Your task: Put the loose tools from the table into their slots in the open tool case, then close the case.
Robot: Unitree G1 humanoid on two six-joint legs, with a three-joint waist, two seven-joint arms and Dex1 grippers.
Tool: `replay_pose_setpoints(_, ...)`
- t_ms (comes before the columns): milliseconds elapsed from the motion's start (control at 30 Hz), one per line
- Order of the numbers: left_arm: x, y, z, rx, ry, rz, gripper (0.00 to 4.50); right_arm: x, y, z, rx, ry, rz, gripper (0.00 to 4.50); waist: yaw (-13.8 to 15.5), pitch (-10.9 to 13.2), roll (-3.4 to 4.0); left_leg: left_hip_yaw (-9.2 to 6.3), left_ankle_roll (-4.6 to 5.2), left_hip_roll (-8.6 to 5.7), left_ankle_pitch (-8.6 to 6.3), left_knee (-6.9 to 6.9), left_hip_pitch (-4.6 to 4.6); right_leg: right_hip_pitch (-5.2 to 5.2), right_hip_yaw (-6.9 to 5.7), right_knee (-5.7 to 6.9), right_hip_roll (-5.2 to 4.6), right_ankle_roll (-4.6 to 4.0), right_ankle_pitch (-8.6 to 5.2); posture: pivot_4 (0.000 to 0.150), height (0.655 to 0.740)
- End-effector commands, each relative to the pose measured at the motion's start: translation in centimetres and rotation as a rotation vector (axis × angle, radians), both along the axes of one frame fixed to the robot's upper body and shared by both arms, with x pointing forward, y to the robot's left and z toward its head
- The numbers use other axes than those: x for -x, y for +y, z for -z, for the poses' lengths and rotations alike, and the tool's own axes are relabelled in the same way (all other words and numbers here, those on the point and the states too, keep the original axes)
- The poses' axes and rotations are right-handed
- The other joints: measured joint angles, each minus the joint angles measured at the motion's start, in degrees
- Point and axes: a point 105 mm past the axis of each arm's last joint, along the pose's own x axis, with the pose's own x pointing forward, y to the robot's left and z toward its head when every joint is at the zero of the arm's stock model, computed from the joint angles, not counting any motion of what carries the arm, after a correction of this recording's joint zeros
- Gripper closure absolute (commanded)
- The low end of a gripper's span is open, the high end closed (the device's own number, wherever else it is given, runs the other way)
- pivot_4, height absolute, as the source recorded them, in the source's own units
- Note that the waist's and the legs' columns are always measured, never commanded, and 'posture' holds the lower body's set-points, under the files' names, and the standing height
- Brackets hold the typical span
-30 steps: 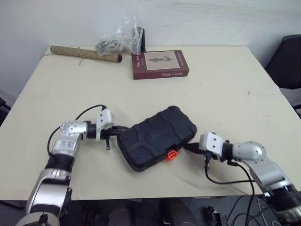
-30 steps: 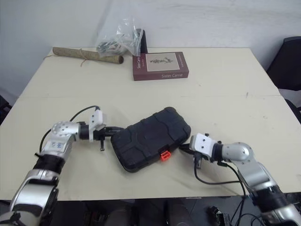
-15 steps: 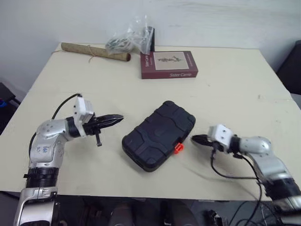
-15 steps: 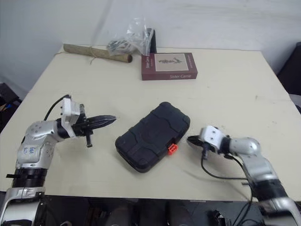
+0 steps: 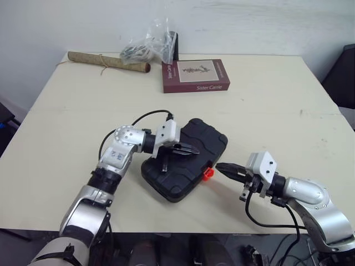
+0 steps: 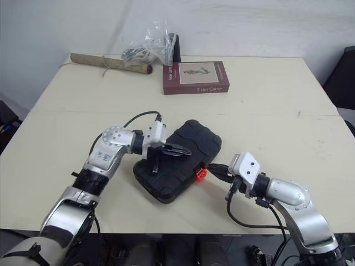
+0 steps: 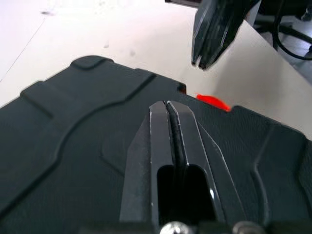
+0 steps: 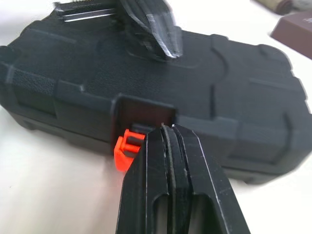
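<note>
Here, the shut case (image 5: 173, 180) lies beneath the closed left pincer (image 5: 191, 151), its latch (image 5: 208, 173) just left of the closed right pincer (image 5: 222, 168).

text: "Sister Carrie" | on: front cover of the dark red book (image 5: 195, 76), along the cover's left edge | place: worktop (image 5: 277, 111), toward 12 o'clock | spine lettering: also "Sister Carrie"

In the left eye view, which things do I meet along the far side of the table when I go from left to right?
rolled brown mat tied with string → clear plastic bag → dark red book titled "Sister Carrie"
</note>
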Motion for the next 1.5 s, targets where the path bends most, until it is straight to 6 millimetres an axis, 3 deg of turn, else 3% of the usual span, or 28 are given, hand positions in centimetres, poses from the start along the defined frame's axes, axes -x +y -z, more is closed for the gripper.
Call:
replay_pose_setpoints(33, -0.1, 0.5, 2.9, -0.128, 0.025, -0.003, 4.48, -0.1, 0.4, 0.5, 0.036, -0.013, -0.018, 4.50, 0.07, -0.01, 0.01, 0.00, 0.00, 0.01, 0.00, 0.01, 0.02, 0.02, 0.00, 0.00, 0.00, 0.00, 0.00, 0.150, 0.7400)
replay_pose_setpoints(167, 0.0, 0.8, 3.7, -0.135, 0.048, -0.015, 4.48, 0.4, 0.7, 1.8, 0.046, 0.012, -0.019, 4.50, 0.08, -0.14, 0.20, 0.00, 0.01, 0.01, 0.00, 0.02, 0.12, 0.12, 0.02, 0.05, 0.00, 0.00, 0.00, 0.150, 0.7400)
replay_pose_setpoints(300, 0.4, 0.9, 4.2, -0.139, 0.057, -0.007, 4.48, 1.8, -0.5, 3.7, 0.094, 0.078, -0.010, 4.50, 0.09, -0.39, 0.24, -0.01, 0.01, 0.01, 0.00, 0.00, 0.14, 0.14, 0.03, 0.04, -0.01, 0.00, 0.00, 0.150, 0.7400)
replay_pose_setpoints(500, 0.3, 1.2, 4.6, -0.156, 0.053, -0.029, 4.48, 2.4, -1.3, 4.9, 0.070, 0.143, 0.034, 4.50, 0.02, -0.54, 0.40, 0.04, 0.01, 0.01, -0.01, -0.03, 0.25, 0.21, 0.10, 0.04, 0.00, 0.00, 0.00, 0.150, 0.7400)
replay_pose_setpoints(667, -0.1, 1.2, 4.9, -0.169, 0.052, -0.067, 4.48, 0.9, 0.1, 5.8, 0.026, 0.148, 0.062, 4.50, 0.05, -0.65, 0.38, 0.04, 0.01, 0.02, 0.00, -0.05, 0.27, 0.22, 0.10, 0.04, 0.02, 0.00, 0.00, 0.150, 0.7400)
replay_pose_setpoints(767, -0.3, 2.0, 6.1, -0.275, -0.010, -0.068, 4.48, -0.2, 1.2, 6.3, 0.032, 0.130, 0.054, 4.50, 0.04, -0.77, 0.41, 0.05, 0.01, 0.01, 0.00, -0.04, 0.29, 0.23, 0.12, 0.05, 0.01, 0.00, 0.00, 0.150, 0.7400)
replay_pose_setpoints(900, 0.0, 2.4, 7.2, -0.328, -0.006, -0.044, 4.48, -1.2, 2.6, 5.3, -0.008, 0.092, 0.039, 4.50, -0.01, -1.13, 0.47, 0.04, 0.01, 0.02, -0.01, -0.08, 0.44, 0.39, 0.11, 0.01, 0.02, -0.01, -0.01, 0.150, 0.7400)
replay_pose_setpoints(1000, 0.1, 2.8, 7.8, -0.349, 0.021, -0.045, 4.48, -1.2, 3.4, 4.3, -0.050, 0.054, 0.005, 4.50, -0.32, -1.27, 0.48, 0.07, 0.03, 0.00, -0.01, -0.72, 1.33, 1.18, 0.13, -0.40, 0.03, -0.04, -0.02, 0.150, 0.7400)
replay_pose_setpoints(1300, 0.4, 3.4, 9.0, -0.357, 0.072, -0.027, 4.48, -1.2, 3.9, -0.7, -0.180, -0.071, -0.041, 4.50, -1.32, -1.39, 0.51, 0.06, -0.02, 0.01, 0.03, -0.93, 1.34, 1.16, 0.13, -0.51, 0.01, -0.04, -0.02, 0.150, 0.7400)
replay_pose_setpoints(1500, 0.4, 3.2, 9.1, -0.346, 0.082, -0.027, 4.48, -0.3, 4.2, -1.2, -0.147, -0.014, -0.112, 4.50, -1.53, -1.65, 0.55, 0.06, 0.01, 0.04, 0.01, -1.01, 1.36, 1.13, 0.13, -0.52, 0.03, -0.04, -0.02, 0.150, 0.7400)
